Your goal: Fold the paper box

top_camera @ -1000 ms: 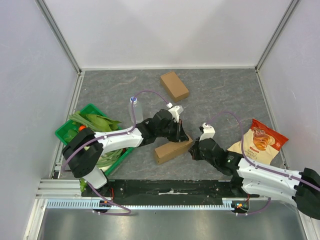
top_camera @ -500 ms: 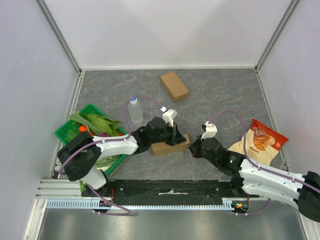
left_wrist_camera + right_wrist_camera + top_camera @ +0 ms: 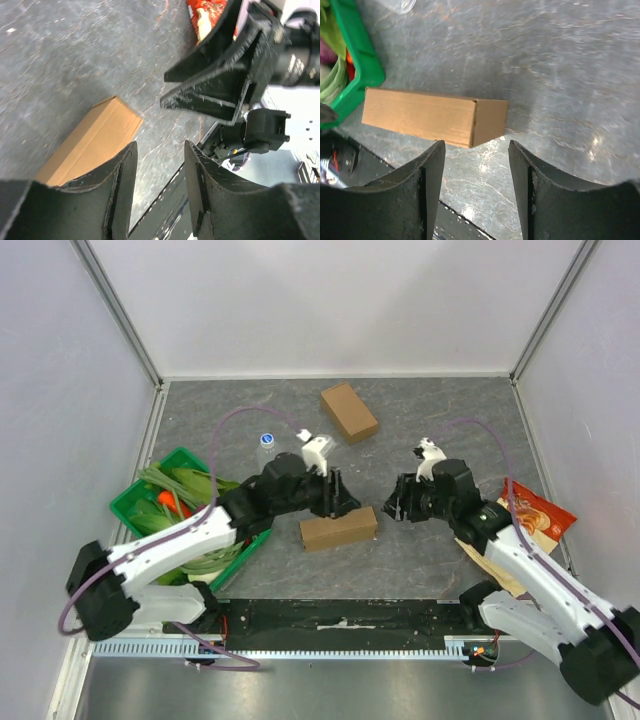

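Grey mottled counter fills the white-walled cell, with a green basket (image 3: pixel 118 504) of vegetables and a clear bottle (image 3: pixel 266 452) at its left side. Next comes the left arm (image 3: pixel 180 540), reaching toward the middle, its jaws parted and holding nothing. Between the two arms the paper box (image 3: pixel 338 528) lies flat on the counter, touched by neither. Both wrist views show it as a closed brown block with no loose flap visible. The right arm (image 3: pixel 530 570) hovers just right of it, jaws likewise apart and empty, a snack bag (image 3: pixel 540 515) beneath its forearm. The folding looks finished or nearly so; at most, pressing a seam remains.
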`<state>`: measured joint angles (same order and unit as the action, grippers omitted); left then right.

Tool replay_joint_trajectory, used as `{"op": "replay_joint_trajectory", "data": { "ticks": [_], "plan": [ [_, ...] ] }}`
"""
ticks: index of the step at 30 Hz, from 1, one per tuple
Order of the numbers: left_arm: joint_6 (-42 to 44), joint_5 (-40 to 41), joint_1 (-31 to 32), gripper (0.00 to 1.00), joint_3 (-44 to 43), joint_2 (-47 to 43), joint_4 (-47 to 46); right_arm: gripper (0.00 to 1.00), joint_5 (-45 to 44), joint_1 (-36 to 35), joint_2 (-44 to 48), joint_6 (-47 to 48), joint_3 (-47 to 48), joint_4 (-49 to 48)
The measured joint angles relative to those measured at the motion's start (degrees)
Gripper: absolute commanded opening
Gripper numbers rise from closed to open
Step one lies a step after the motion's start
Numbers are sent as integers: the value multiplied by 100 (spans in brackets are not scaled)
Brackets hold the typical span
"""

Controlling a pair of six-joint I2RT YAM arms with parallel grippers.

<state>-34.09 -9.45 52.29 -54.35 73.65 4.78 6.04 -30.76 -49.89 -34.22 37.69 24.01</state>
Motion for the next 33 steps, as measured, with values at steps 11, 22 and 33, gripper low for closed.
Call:
{"op": "replay_joint_trajectory", "data": {
  "ticks": [11,22,33],
  "plan": [
    [-345,341,-715,72,1805,-1534,1143,71,2914,1001,-1827,977,236,-702],
    [-424,319,-831,56,1996,-1272,400,46,3244,962,-2057,820,-328,-1847],
    [-564,796,-275,49,2872,-2138,-83,47,1759,50,-780,81,-1349,-2428]
  ]
}}
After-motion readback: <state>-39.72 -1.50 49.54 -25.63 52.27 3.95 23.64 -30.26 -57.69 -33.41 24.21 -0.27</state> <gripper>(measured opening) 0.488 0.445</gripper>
